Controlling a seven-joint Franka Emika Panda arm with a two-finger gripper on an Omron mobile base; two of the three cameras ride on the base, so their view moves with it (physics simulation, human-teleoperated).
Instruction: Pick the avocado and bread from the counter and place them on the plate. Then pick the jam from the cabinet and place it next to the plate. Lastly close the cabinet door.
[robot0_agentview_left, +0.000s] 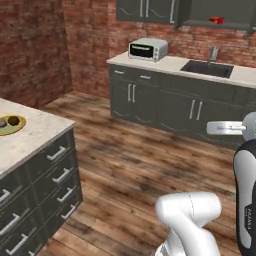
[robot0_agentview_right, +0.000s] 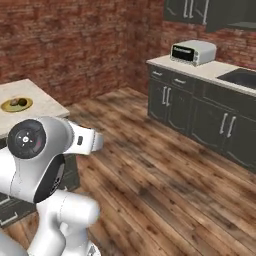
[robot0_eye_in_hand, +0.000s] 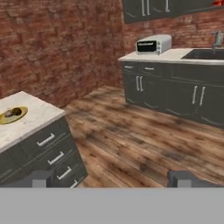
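The yellow plate (robot0_agentview_left: 11, 126) lies on the beige island counter (robot0_agentview_left: 37, 135) at the far left. On it rest the dark avocado (robot0_agentview_left: 14, 120) and the grey-brown bread (robot0_agentview_left: 2, 122), side by side. In the hand view the plate (robot0_eye_in_hand: 12, 115) sits far to the left. The red jam (robot0_agentview_left: 216, 20) stands on the shelf of the open wall cabinet (robot0_agentview_left: 220, 10) above the sink, with the cabinet door (robot0_agentview_left: 184, 12) swung out. My gripper (robot0_eye_in_hand: 113, 179) is open and holds nothing. It hangs over the wooden floor, far from both counters.
A white toaster oven (robot0_agentview_left: 148, 49) stands on the far counter (robot0_agentview_left: 172, 64), left of a dark sink (robot0_agentview_left: 207, 68) with a tap. Dark drawers with silver handles (robot0_agentview_left: 57, 152) front the island. Brick walls close the back, and wide wooden floor (robot0_agentview_left: 140, 165) lies between the counters.
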